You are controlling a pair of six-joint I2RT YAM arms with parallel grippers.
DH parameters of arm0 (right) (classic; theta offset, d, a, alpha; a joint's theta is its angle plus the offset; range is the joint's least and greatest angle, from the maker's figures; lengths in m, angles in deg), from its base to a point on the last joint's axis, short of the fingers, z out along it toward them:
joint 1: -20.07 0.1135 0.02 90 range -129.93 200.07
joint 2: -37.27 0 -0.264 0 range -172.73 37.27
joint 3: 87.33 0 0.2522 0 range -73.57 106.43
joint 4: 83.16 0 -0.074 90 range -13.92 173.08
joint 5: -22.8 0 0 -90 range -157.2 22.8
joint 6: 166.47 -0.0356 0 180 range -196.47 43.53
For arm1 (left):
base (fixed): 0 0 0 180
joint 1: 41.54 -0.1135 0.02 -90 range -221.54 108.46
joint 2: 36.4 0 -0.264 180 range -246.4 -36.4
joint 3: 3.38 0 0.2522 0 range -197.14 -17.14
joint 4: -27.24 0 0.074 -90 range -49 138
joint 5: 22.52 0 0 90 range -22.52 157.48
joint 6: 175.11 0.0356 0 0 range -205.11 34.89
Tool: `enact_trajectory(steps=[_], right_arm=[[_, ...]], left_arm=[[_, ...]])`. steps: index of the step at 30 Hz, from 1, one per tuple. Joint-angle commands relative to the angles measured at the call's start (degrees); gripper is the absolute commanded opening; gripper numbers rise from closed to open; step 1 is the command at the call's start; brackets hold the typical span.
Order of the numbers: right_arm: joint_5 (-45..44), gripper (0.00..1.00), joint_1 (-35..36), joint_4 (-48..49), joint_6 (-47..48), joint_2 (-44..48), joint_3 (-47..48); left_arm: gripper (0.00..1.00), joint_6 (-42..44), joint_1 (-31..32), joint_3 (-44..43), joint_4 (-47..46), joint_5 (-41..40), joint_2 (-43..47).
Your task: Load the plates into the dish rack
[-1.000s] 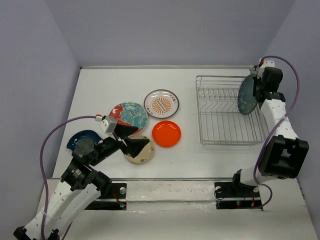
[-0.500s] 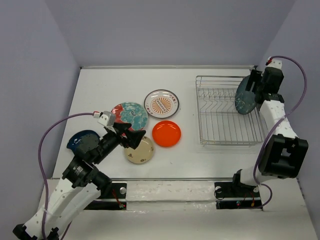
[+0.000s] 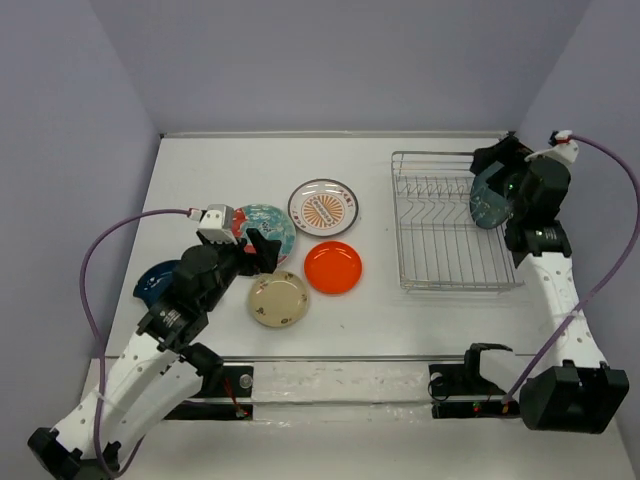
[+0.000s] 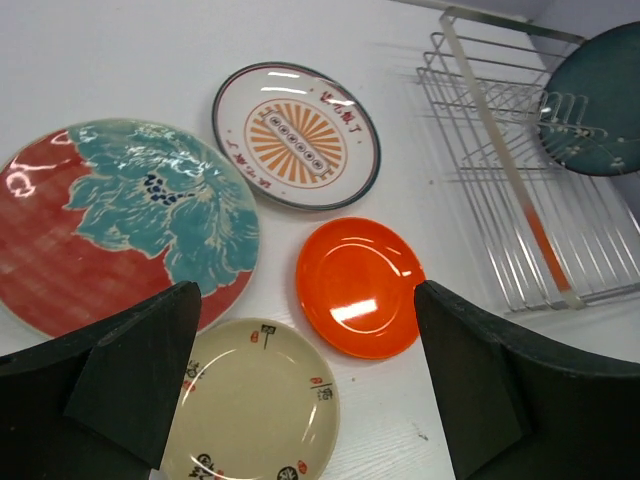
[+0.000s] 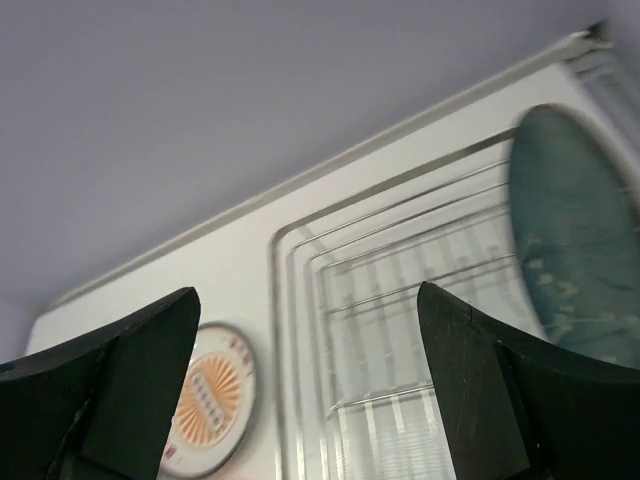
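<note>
The dish rack (image 3: 440, 250) props the teal-grey plate (image 5: 575, 230) on edge, so your right hand (image 5: 308, 300) gapes empty; your left hand (image 4: 305, 300), wide, hangs near the cream plate (image 4: 255, 405)

Dark blue plate (image 3: 157, 278), farthest left of the dish rack (image 3: 450, 240): mostly hidden under the left arm (image 3: 185, 300). Floral plate (image 3: 268, 222), left of rack: near part covered by left jaws. Teal-grey plate (image 3: 488, 205), rack's far right corner: far edge behind right jaws, slot unclear. Left wrist view: cream plate (image 4: 255, 410) cut by bottom edge, rack cut at right. Right wrist view: everything blurred, rack cut at bottom and right, sunburst plate (image 5: 215, 395) left of rack partly behind one jaw.
</note>
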Motion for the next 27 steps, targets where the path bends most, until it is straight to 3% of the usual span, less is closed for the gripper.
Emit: enact_trajectory(steps=[1,6,13,18,27], right_arm=[[9.6,0.94,10.0,7.6,-3.7,2.8,-6.5],[15.5,0.92,16.7,10.4,-4.2,6.2,-13.4],[19.3,0.91,21.1,13.2,-4.3,9.7,-21.1],[21.5,0.9,21.6,15.4,-5.5,10.8,-22.4],[24.2,0.89,21.6,16.2,-6.4,11.2,-23.0]], left_arm=[[0.99,-4.0,-4.9,-1.0,0.4,-2.1,-3.9],[0.97,-11.7,-18.7,4.3,-1.1,5.4,-5.8],[0.89,-23.3,-24.7,12.0,-10.1,3.6,-11.3],[0.89,-24.4,-26.1,10.7,-13.8,-1.3,-19.1],[0.88,-23.4,-32.6,12.7,-20.5,-0.6,-27.6]])
